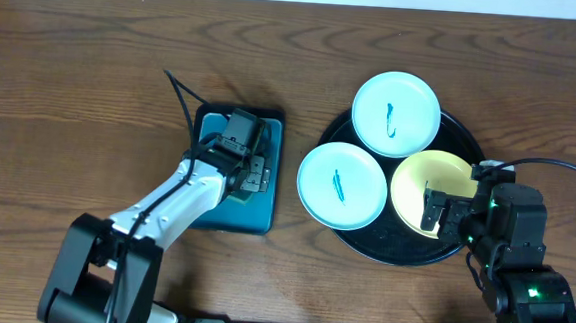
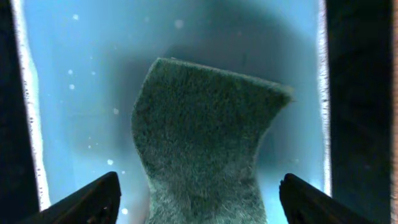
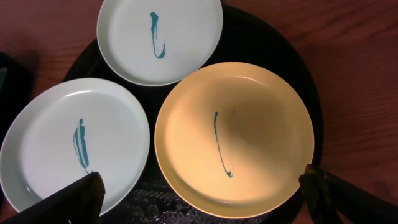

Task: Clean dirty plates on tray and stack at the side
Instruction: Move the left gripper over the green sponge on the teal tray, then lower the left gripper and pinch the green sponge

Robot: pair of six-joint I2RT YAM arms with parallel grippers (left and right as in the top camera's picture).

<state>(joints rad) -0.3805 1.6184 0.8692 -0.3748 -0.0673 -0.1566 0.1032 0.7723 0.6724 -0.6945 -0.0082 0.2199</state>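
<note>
Three plates lie on the round black tray (image 1: 458,247): a mint-white plate (image 1: 396,113) at the back, a mint-white plate (image 1: 342,185) at the front left, and a pale yellow plate (image 1: 422,185) at the right. Each has a blue-green mark. In the right wrist view they show as the back plate (image 3: 180,37), the left plate (image 3: 43,149) and the yellow plate (image 3: 249,137). My right gripper (image 3: 202,199) is open, high above the yellow plate. My left gripper (image 2: 199,199) is open, its fingers either side of a grey-green sponge (image 2: 202,149).
The sponge lies in a teal rectangular tray (image 1: 250,214) at the table's centre left, under my left arm. A black cable (image 1: 182,100) runs along my left arm. Brown wooden table (image 1: 72,88) lies all around.
</note>
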